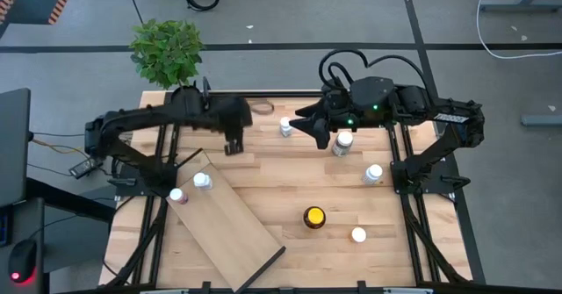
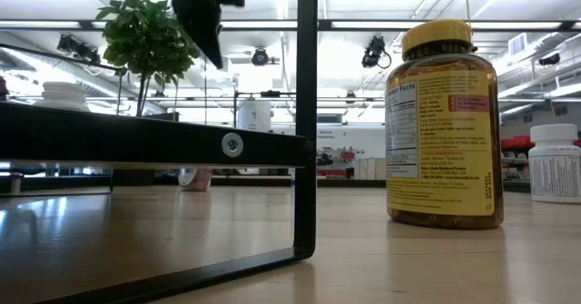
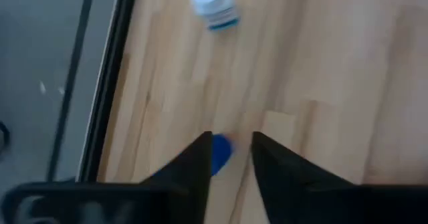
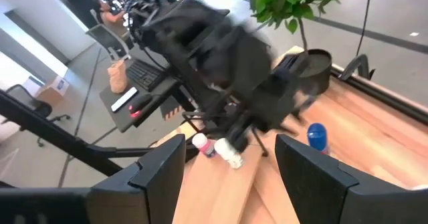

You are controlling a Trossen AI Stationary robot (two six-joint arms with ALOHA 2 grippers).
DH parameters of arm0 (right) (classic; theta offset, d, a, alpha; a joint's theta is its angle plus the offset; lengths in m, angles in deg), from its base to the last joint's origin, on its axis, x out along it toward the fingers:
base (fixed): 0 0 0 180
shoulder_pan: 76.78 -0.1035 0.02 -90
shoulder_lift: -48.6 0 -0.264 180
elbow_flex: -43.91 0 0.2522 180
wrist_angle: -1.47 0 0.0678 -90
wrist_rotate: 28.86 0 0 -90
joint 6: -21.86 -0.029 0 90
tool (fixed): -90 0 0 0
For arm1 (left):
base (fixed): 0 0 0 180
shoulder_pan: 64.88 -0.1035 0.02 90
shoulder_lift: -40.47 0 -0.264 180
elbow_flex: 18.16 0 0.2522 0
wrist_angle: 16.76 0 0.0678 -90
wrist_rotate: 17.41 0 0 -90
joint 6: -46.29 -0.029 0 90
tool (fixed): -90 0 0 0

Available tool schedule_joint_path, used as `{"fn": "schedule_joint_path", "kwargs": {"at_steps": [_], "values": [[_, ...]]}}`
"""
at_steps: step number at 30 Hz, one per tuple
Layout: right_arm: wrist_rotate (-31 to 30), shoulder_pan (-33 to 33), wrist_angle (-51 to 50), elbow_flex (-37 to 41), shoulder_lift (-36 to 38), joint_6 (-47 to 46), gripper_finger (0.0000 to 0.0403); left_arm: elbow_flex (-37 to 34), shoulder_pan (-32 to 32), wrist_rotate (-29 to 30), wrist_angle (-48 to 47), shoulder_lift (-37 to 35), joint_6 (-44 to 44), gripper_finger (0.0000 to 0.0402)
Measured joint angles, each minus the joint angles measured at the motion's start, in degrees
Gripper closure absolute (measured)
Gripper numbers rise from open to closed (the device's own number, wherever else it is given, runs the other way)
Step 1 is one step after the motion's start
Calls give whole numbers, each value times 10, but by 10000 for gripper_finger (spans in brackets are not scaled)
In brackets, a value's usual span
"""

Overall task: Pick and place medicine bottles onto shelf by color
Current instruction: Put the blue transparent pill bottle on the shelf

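We see the slatted wooden worktop (image 1: 290,184) filling the high view, with the pale shelf (image 1: 230,219) lying slantwise across its left front part, raised on a dark frame in the low view. The left arm (image 1: 149,117) reaches from the left edge across the back of the worktop, its forearm roughly level and its wrist bent so the left gripper (image 1: 233,143) points down near the back edge. In the left wrist view its two dark fingers (image 3: 194,167) stand a little apart above the boards, clamped on nothing, with a blue-capped bottle (image 3: 221,154) on the wood just beyond them and a white-capped bottle (image 3: 214,3) farther off. The right arm (image 1: 421,110) folds in from the right side, elbow out, its right gripper (image 1: 318,129) stretched toward the middle back, fingers (image 4: 160,167) spread wide and empty.

The large amber bottle (image 1: 313,217) with the yellow cap stands upright on the front middle of the worktop. Two small bottles (image 1: 190,189) stand on the shelf's back end, one pinkish and one white-capped. More white-capped ones stand on the right half (image 1: 373,174), one (image 1: 342,142) just beside the right gripper. A green plant (image 1: 167,53) sits at the back left corner.
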Motion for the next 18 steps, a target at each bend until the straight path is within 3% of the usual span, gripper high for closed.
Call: {"fn": "schedule_joint_path", "kwargs": {"at_steps": [4, 9, 13, 18], "values": [[0, -6, 0, 0, 0, -14, 164, 0, -55, -30, -3, 0, -27, 215], [0, -9, 1, 0, 0, -22, 164, 1, -80, -53, -3, 10, -134, 153], [0, -9, 1, 0, 0, -26, 164, 1, -89, -62, -21, 49, -241, 145], [0, -9, 1, 0, 0, -20, 164, 1, -87, -32, -26, 88, -401, 171]]}}
